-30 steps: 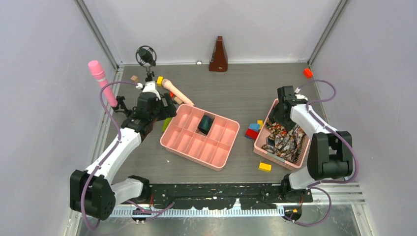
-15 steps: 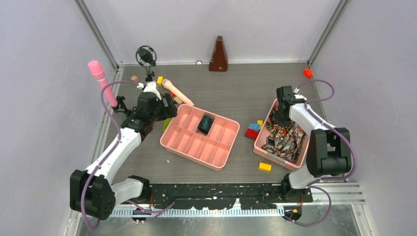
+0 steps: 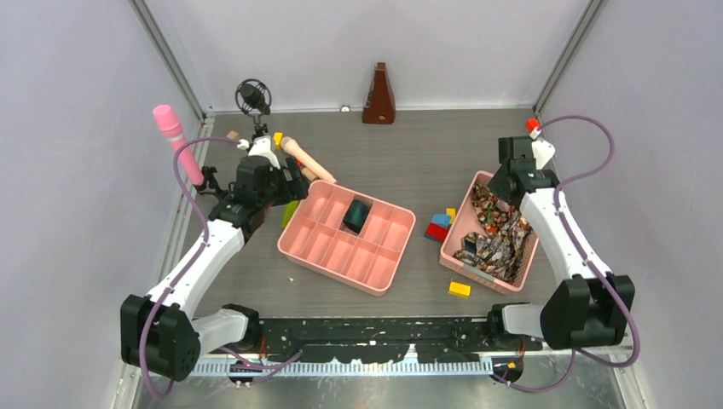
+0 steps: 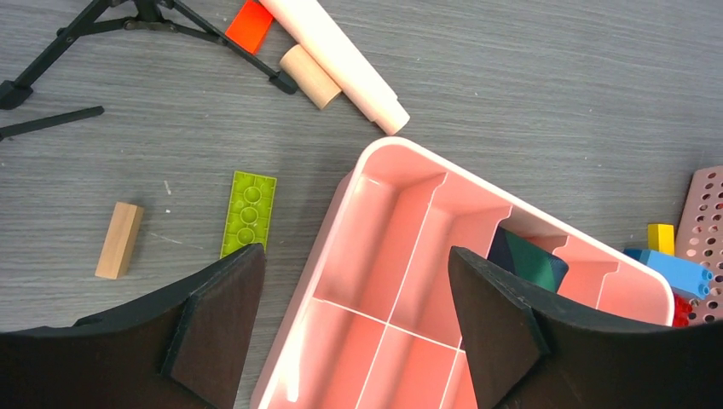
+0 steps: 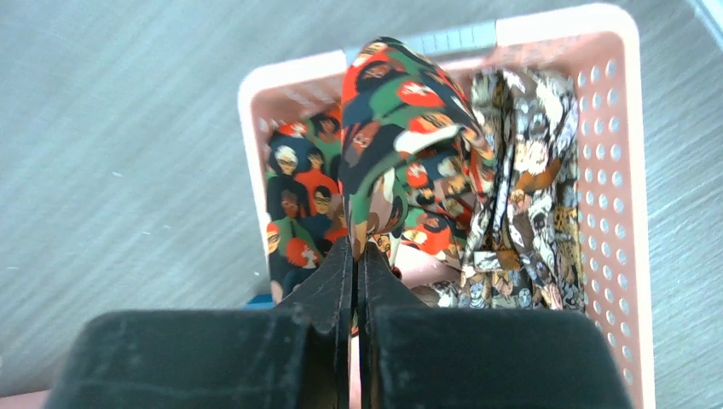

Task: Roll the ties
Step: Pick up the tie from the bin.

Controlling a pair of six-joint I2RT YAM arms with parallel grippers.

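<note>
Right wrist view — item one, the right gripper (image 5: 354,251): we are recording its jaws as pressed together, pinching one end of a tie (image 5: 401,111), dark with red, green and white figures. The fabric is hanging away from the fingertips and trailing down into the pink perforated basket (image 5: 618,153). There we are counting at least one more tie, tan-patterned, lying just beside it.

Item two, from the top external view: the other ties (image 3: 499,243) are lying heaped in that basket, on the right side of the table. The right gripper is hovering over the basket's far end. The pinched tie's long axis is therefore running from the jaws toward the near end, roughly along the basket's length.

Item three, the left gripper (image 4: 354,319): its jaws are standing spread wide, holding nothing, over a corner of the pink divided tray (image 4: 375,153). A dark roll (image 4: 524,260) is sitting in one compartment; whether it is a finished tie we are unable to say.

Item four, our judgement: the right arm is plainly the nearer one, with the left standing well apart across the tray. Drawing the tie clear is likely calling for a pull up and away along its own length — otherwise it is risking dragging its neighbours out.
</note>
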